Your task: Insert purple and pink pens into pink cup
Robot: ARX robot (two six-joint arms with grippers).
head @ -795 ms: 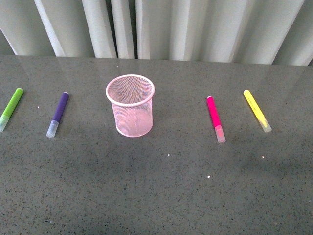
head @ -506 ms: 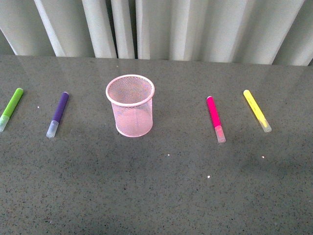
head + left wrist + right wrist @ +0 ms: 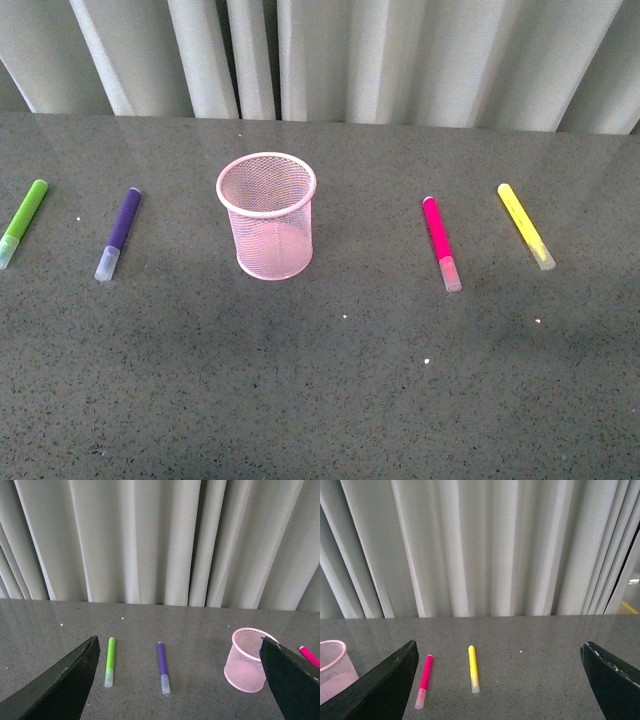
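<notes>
Nothing moves: purple pen (image 3: 120,232) and pink pen (image 3: 439,240) lie outside the pink cup (image 3: 275,245), left pincer (image 3: 177,643) and right pincer (image 3: 499,644) wide open, empty.

soft, even light fills all three views. the desk (image 3: 320,400) carries a dull sheen, paler along its far edge under the curtain (image 3: 400,60), whose folds hold dark creases. the pink cup (image 3: 267,215) throws only a faint, blurred shadow. the left end effector (image 3: 178,642) and right end effector (image 3: 500,642) read as near-black, underexposed wedges. focus is crisp, slightly grainy.
</notes>
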